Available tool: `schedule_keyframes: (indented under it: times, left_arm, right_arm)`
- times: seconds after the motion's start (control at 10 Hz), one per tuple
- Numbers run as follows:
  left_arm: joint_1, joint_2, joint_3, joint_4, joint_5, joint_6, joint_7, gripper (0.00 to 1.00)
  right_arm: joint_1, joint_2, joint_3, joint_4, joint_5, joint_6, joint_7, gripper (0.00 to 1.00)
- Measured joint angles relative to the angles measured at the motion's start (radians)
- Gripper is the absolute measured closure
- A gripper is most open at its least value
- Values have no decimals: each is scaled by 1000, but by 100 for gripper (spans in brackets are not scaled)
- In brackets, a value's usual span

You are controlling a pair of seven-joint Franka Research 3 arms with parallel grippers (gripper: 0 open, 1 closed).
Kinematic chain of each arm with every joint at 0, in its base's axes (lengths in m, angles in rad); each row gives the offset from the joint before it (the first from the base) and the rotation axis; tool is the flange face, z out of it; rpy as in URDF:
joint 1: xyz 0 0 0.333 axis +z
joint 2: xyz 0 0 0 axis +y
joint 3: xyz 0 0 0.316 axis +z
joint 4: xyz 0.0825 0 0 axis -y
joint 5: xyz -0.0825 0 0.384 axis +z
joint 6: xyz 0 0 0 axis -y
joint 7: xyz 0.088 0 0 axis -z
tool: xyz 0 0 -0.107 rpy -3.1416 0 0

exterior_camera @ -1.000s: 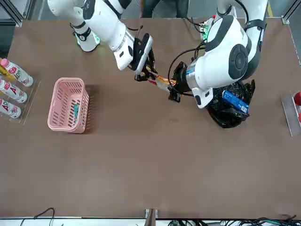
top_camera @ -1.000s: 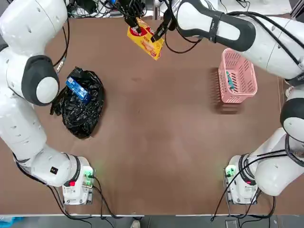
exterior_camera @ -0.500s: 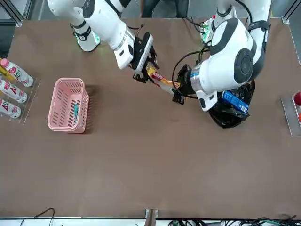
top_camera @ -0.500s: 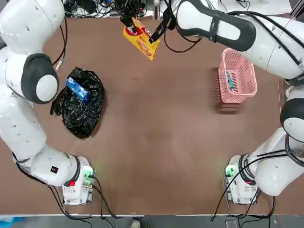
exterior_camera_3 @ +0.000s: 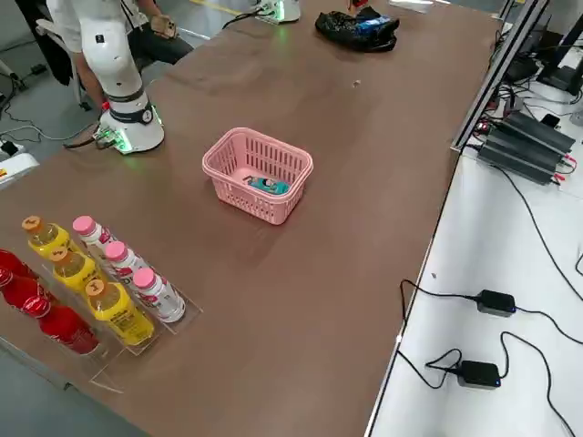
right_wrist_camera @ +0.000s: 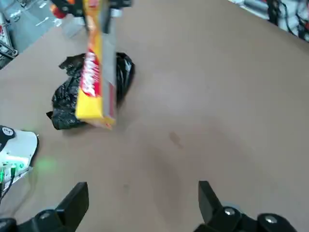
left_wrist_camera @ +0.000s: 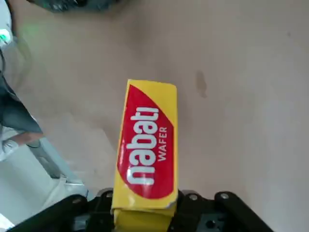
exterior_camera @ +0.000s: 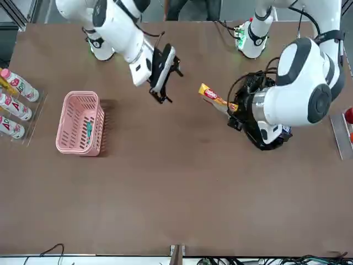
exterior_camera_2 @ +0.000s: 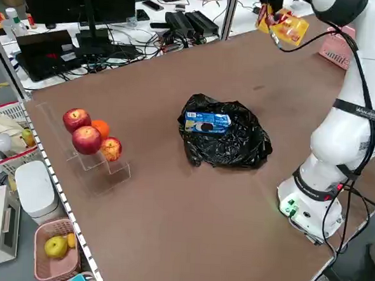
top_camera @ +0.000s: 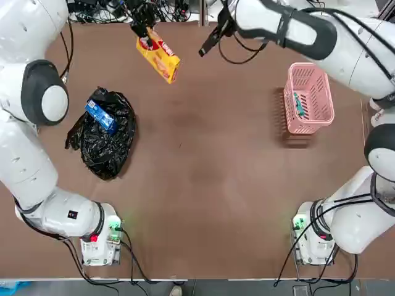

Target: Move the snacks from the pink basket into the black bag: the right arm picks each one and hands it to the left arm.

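Note:
My left gripper [top_camera: 143,31] is shut on one end of the long yellow snack [top_camera: 159,58], held in the air over the table's far side, right of the black bag [top_camera: 105,135]. The left wrist view shows the yellow snack [left_wrist_camera: 147,150] sticking out from the jaws. A blue snack [top_camera: 100,116] lies on the black bag. My right gripper [top_camera: 210,43] hangs open and empty a short way right of the yellow snack; its fingers [right_wrist_camera: 72,203] stand wide apart. The pink basket [top_camera: 318,77] sits at the right with a teal snack [top_camera: 299,105] inside.
Bottles [exterior_camera_3: 91,282] stand in a clear rack beyond the basket at the robot's right edge [exterior_camera: 14,105]. Red and orange fruits [exterior_camera_2: 86,137] sit on a clear stand at the left edge. Cables and boxes line the far edge.
The right gripper opened and let go of the yellow snack, then drew back to the right. The left gripper carried the snack leftwards, away from it.

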Motion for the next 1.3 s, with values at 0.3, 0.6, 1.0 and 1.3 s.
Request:
schedule_keyframes:
  times: [0.3, 0.6, 1.0, 1.3]
  left_arm:
    - [141, -7, 3, -127, 73, 0, 46, 74]
    - [294, -35, 4, -227, 125, 5, 53, 74]
    - [422, -36, 5, -398, 168, 112, 53, 74]
    - [519, -32, 5, -472, 185, 114, 72, 74]
  right_arm:
    - [-172, -43, -17, 11, -59, -221, 61, 0]
    - [-202, -99, -3, 15, -392, -379, 490, 0]
    - [-217, -119, -3, 13, -557, -502, 699, 0]
    - [-298, -135, -12, -10, -597, -513, 699, 0]
